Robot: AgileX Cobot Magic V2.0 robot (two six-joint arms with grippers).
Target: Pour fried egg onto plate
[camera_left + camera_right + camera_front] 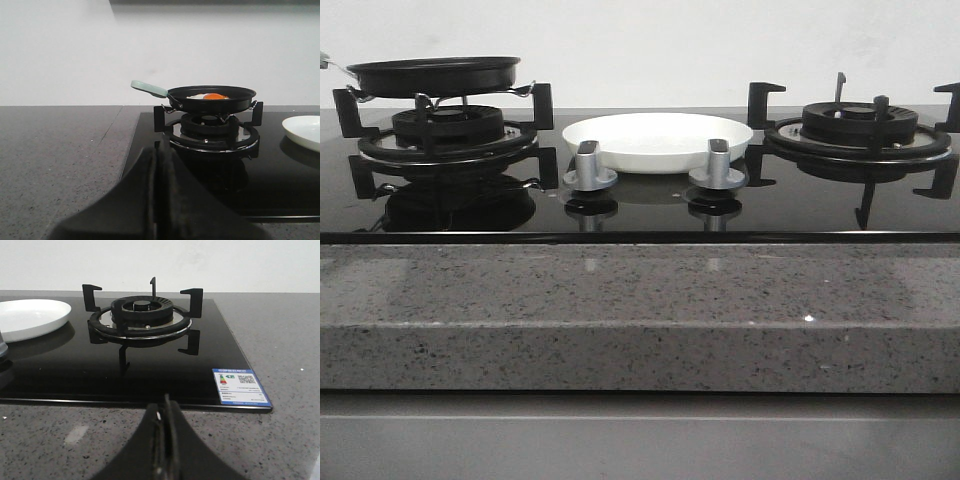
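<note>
The fried egg [209, 96] lies in a shallow black frying pan [434, 76] that sits on the left burner [448, 130] of a glossy black gas hob [640, 205]; its orange yolk just shows over the rim. The pan's pale green handle [149, 88] points away from the plate. The white plate [658, 141] rests on the glass between the two burners, behind two silver knobs [590, 166], apart from the pan. The right burner [142, 315] stands bare. Both arms hang back over the speckled grey tabletop [640, 310]: the left end effector [157, 200] is pressed together on nothing, and the right end effector [164, 445] likewise.
</note>
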